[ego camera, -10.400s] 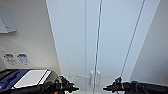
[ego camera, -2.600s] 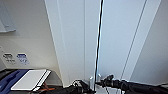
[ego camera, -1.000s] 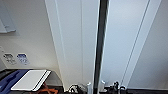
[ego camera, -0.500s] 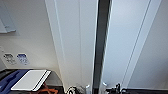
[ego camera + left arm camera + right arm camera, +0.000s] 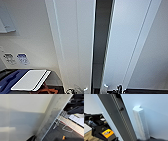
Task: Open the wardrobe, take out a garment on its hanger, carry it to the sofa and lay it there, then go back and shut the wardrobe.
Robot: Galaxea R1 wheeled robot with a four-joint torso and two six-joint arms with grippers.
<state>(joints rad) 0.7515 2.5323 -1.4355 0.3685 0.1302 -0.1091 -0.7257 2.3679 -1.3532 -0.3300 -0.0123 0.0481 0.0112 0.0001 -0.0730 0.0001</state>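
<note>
White wardrobe [image 5: 75,45] doors now farther apart, dark gap wider than a second ago; jaw state of both grippers unclear.

A dark low surface [image 5: 7,75] at the wall's foot carries a flat white rectangular board [image 5: 30,80], beside a blue strip [image 5: 10,81] and an orange object [image 5: 45,88].

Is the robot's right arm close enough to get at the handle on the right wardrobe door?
Probably yes. In the right wrist view the white handle stands close by on the right door, which is already ajar, and nothing lies between.
</note>
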